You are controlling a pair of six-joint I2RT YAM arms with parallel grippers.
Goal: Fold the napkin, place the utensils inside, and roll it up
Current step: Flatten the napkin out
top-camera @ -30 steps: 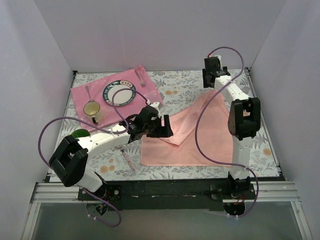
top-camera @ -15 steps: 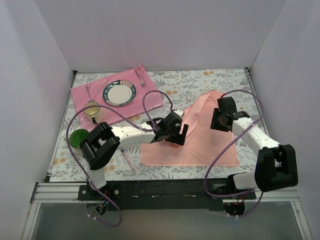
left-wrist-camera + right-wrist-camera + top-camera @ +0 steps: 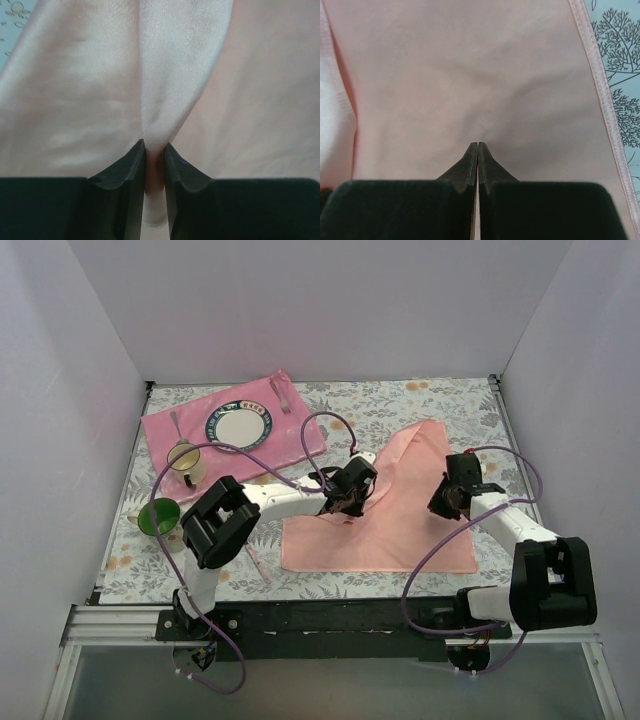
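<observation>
The pale pink napkin (image 3: 400,525) lies spread on the table, its far corner folded over. My left gripper (image 3: 348,504) is shut on a raised fold of the napkin (image 3: 170,75) near its left side; the cloth stands pinched between the dark fingers (image 3: 125,170). My right gripper (image 3: 478,144) is shut with its tips just above the napkin (image 3: 470,70). In the top view the right gripper (image 3: 444,504) sits near the napkin's right edge. A spoon (image 3: 175,423) and a fork (image 3: 280,395) lie on the hot-pink mat (image 3: 300,430). Another thin utensil (image 3: 258,560) lies left of the napkin.
On the mat stands a plate (image 3: 239,427), and at its near edge a cup (image 3: 184,458). A green bowl (image 3: 158,515) sits at the left by the left arm's elbow. White walls close in three sides. The napkin's hem (image 3: 600,100) borders the floral tablecloth (image 3: 620,45).
The right arm swung from the back corner down over the napkin's right side and shut. The left gripper moved slightly right along the cloth and closed on a fold.
</observation>
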